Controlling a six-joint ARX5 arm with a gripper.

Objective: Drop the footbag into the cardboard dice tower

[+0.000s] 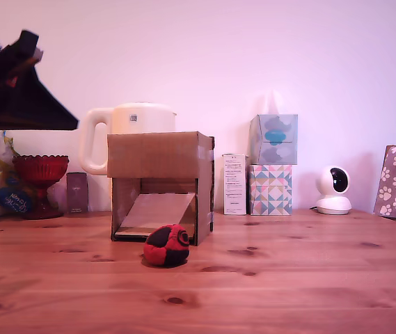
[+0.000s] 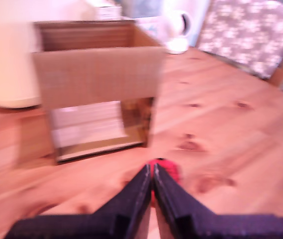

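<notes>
Exterior view: knitted round footbag (image 1: pixel 166 245) on wood table (image 1: pixel 309 278) | boxy cardboard dice tower (image 1: pixel 160 185); pincer (image 2: pixel 151 180) seemingly closed, blurred

I see a knotty wooden table (image 1: pixel 309 278) carrying the footbag (image 1: pixel 166 245) just before the cardboard dice tower (image 1: pixel 160 184), plus a kettle (image 1: pixel 124 129), red goblet (image 1: pixel 40 182), 2 stacked tissue boxes (image 1: pixel 272 165) and a small camera (image 1: pixel 334 190).

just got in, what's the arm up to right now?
Nothing is grasped yet. The footbag lies on the wooden table, just in front of the cardboard dice tower and its ramp opening. In the exterior view the arm sits high at the left, well clear of both. The wrist view shows the gripper with fingers pressed together, aimed towards the footbag, with the tower's open top beyond it.
</notes>
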